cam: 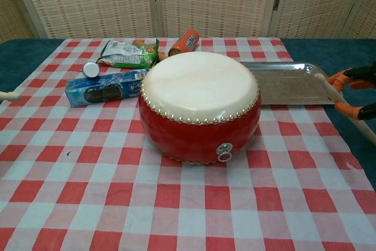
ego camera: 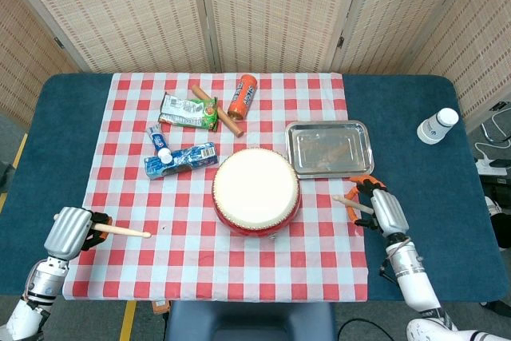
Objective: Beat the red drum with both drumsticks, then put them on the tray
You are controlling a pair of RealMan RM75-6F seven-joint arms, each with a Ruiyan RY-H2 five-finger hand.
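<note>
Right hand (ego camera: 385, 210) clamped on drumstick (ego camera: 348, 200), tip pointing left at red drum (ego camera: 255, 190); tray (ego camera: 329, 148) just beyond, nearer this hand. Left hand (ego camera: 69, 231) grips other drumstick (ego camera: 124, 231), tip pointing right toward drum, well apart, tray on far side.

Head view high, looking down, chest view low, close, both sharing drum (ego camera: 255, 191) (cam: 200, 105)
</note>
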